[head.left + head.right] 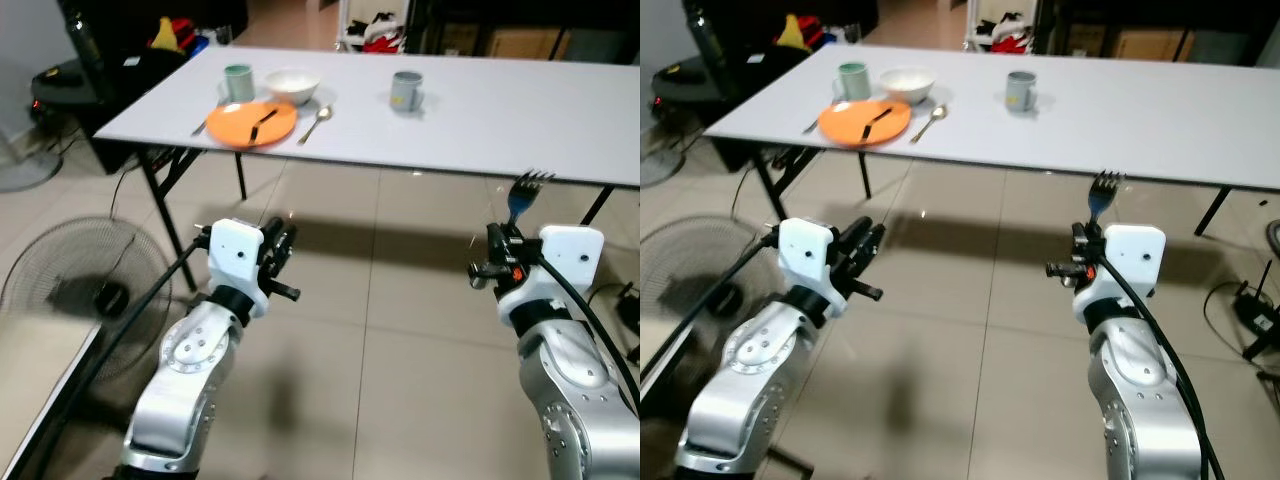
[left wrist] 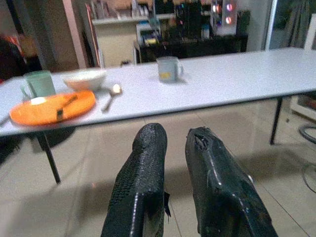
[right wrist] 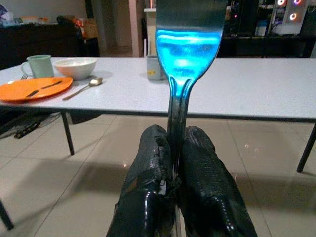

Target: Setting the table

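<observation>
Between right claw (image 3: 175, 148) fingers: fork (image 1: 524, 192), clenched, upright, short of table (image 1: 520, 120).

left gripper (image 2: 175, 163): raised forward, fingers slightly apart, holds nothing | right gripper (image 3: 173, 148): raised, fingers clamped on upright fork (image 1: 522, 193)

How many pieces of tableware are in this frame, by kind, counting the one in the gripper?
Mugs: 2, green mug and grey mug
Bowls: 1, white bowl
Plates: 1, orange plate
Spoons: 1, spoon
Forks: 2, blue fork in right gripper, fork beside the plate
Knives: 1, knife on the plate
Total: 8
</observation>
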`<state>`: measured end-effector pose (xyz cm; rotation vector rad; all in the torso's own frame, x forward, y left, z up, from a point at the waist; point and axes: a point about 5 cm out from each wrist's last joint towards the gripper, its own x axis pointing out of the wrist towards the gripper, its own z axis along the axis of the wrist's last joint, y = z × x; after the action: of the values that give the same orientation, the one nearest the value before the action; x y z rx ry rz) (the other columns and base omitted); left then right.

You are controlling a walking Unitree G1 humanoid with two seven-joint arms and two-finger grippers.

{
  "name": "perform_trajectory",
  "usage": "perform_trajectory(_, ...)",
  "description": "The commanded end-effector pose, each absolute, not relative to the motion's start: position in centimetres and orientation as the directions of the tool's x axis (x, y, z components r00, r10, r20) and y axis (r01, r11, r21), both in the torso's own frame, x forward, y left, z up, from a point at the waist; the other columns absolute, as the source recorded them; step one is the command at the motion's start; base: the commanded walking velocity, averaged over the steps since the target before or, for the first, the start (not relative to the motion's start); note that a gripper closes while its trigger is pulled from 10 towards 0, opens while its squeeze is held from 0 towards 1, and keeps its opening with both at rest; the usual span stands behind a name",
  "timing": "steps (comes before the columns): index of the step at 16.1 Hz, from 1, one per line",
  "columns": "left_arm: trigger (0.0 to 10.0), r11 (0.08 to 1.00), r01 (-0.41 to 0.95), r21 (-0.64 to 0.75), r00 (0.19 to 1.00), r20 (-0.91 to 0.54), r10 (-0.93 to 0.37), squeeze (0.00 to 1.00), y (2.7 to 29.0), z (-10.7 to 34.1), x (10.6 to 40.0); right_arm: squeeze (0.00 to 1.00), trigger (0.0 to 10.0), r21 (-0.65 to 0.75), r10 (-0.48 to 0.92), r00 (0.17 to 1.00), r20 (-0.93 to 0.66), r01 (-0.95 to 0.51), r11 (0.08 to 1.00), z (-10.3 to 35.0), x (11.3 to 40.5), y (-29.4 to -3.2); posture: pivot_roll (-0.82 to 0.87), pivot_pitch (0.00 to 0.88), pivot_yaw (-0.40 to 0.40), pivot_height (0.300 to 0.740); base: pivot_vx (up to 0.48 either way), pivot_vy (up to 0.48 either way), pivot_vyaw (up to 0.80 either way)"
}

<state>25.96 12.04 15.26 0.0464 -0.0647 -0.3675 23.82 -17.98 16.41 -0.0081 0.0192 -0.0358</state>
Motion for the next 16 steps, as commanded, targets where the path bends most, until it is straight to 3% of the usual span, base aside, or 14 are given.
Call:
perform_trajectory(1,10.0,0.943,0.329,0.06,0.942,0.057,-0.332,0.0,12.9,15.3,25.9,0.0,10.0,0.01,-0.015,1.0,-0.006,0.015,1.0,16.9,23.9,-17.5,0.08,0.0,0.016,0.74,0.371,0.0,-0.78)
perform_trajectory(6,10.0,0.937,0.344,0.067,0.936,0.048,-0.347,0.0,12.7,15.1,25.6,0.0,10.0,0.026,-0.025,0.999,-0.02,0.026,0.999,17.0,23.8,-17.9,0.07,0.0,0.019,0.74,0.378,0.0,-0.74)
perform_trajectory(11,10.0,0.951,0.307,0.045,0.95,0.037,-0.309,0.0,13.1,14.8,25.6,0.0,10.0,-0.089,0.072,0.997,-0.011,-0.072,0.993,17.8,24.7,-17.2,0.07,0.0,0.005,0.74,0.381,0.0,0.0)
perform_trajectory(16,10.0,0.954,0.294,0.059,0.953,0.053,-0.297,0.0,13.2,15.2,25.8,0.0,10.0,-0.054,0.108,0.994,-0.019,-0.109,0.993,17.5,25.0,-16.4,0.08,0.0,0.001,0.74,0.404,0.0,0.0)
